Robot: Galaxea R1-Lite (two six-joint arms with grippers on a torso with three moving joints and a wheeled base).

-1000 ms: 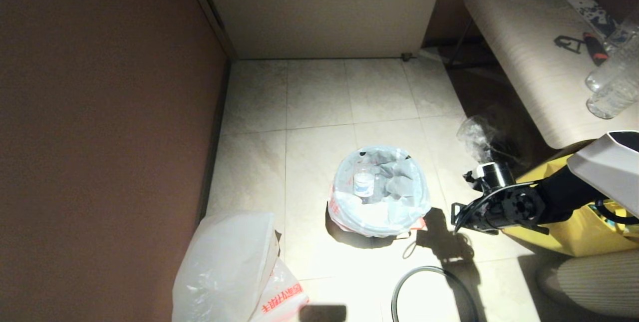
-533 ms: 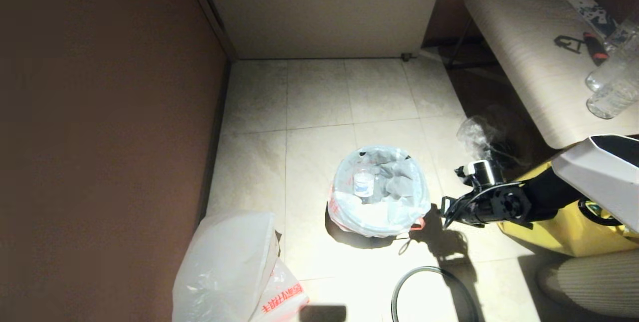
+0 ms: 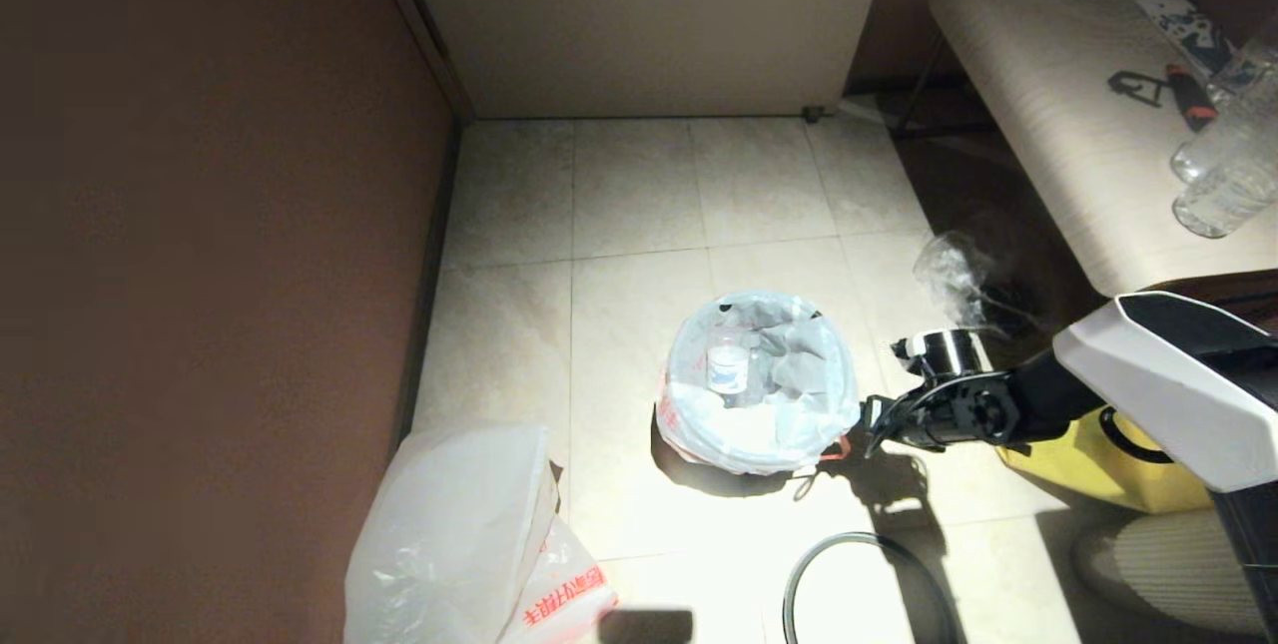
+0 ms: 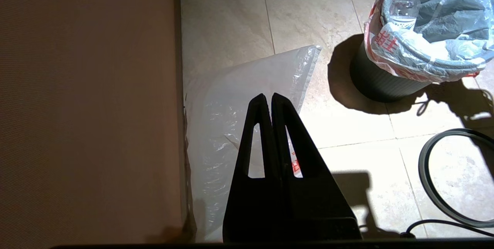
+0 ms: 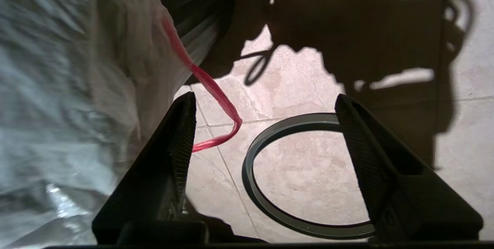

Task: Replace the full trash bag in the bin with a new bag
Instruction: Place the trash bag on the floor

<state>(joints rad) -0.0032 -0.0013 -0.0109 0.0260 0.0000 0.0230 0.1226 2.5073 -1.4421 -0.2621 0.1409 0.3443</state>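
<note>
- The new bag (image 3: 469,544), milky white with large red characters, lies crumpled on the tiled floor (image 3: 639,195) at the near left, against the brown wall (image 3: 200,275). It is well apart from the bin.
- The left gripper (image 4: 271,100) hangs above that bag near the wall, its two black fingers pressed together with nothing between them. It does not show in the head view.
- The bin (image 4: 380,87) stands upright near the middle of the floor; its black ribbed wall shows below the plastic folded over its mouth.
- The full trash bag (image 3: 764,384) lines the bin, its thin see-through plastic draped over the rim and down the outside. A small clear bottle (image 3: 728,366) and crumpled plastic sit inside it.
- An orange-pink handle strip (image 5: 210,87) of that bag hangs loose off the bin's right side.
- A thin grey hoop (image 3: 859,589) lies flat on the floor, nearer than the bin and slightly right of it, apart from the bin.
- The right gripper (image 3: 867,421) is low at the bin's right side, just beside the draped plastic. Its fingers are spread wide and hold nothing; in the right wrist view the handle strip loops down just beside one finger (image 5: 181,133).
- A yellow tote bag (image 3: 1108,469) sits on the floor at the right, partly hidden by the right arm.
- A pale bench (image 3: 1038,105) stands at the far right.
</note>
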